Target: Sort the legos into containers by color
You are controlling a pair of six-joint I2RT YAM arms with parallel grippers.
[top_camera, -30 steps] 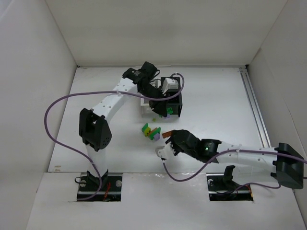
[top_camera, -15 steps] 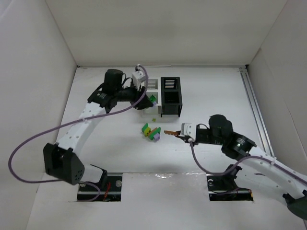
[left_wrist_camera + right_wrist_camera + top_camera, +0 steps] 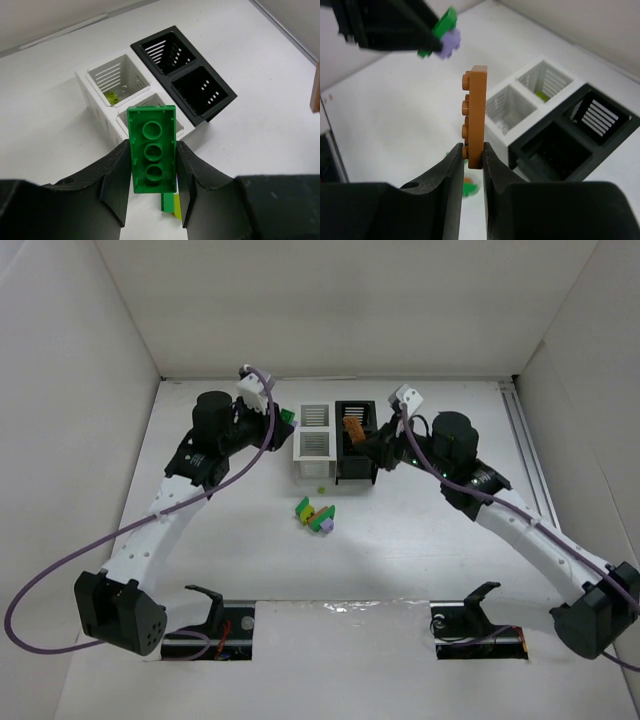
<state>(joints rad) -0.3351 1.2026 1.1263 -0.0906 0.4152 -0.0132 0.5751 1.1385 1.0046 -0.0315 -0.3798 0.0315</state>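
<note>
near the far edge of the white surface [image 3: 400, 540], the left jaws clamp a green brick [image 3: 152, 150] by its long sides beside the four-bin block [image 3: 312, 470]; the right jaws pinch an orange plate [image 3: 476, 112] over the black bins [image 3: 357, 478]. likely light, rigid, slick plastic: grip flat faces. loose bricks [image 3: 315, 513] lie mid-surface, white walls enclosing.

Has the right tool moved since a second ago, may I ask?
Yes: the right tool went from the loose plastic bricks to the black slatted bins.
</note>
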